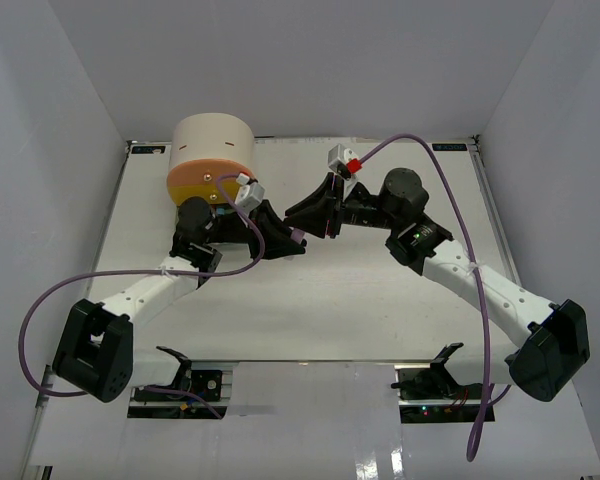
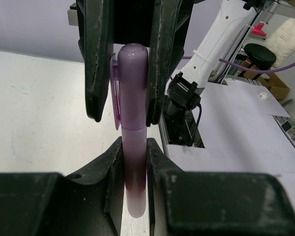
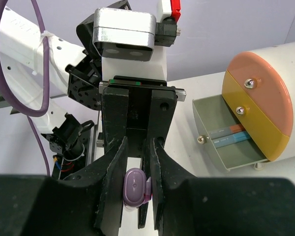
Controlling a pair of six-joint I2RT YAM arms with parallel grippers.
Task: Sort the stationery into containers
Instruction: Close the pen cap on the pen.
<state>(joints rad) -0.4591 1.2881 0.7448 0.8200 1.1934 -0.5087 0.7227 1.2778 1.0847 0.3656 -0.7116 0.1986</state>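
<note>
Left fingers (image 2: 108, 164) and right fingers (image 3: 110, 187) clamp one purple pen (image 2: 132, 88) near the open grey-green drawer (image 3: 211, 112).

I am getting bright, even, diffuse light from overhead in all three views. In the top view the flat white table (image 1: 310, 300) is glaring, and the glossy strip at its near edge is washing out into reflections; shadows under the arms are showing faint. In the left wrist view the left claw (image 2: 135, 147) is blurring into a dark mass close to the lens, while the translucent purple plastic pen (image 2: 132, 78) is catching a pale sheen. In the right wrist view the right claw (image 3: 136, 150) is reading soft and underexposed, and the rounded beige cabinet (image 3: 290, 59) is appearing crisp.
</note>
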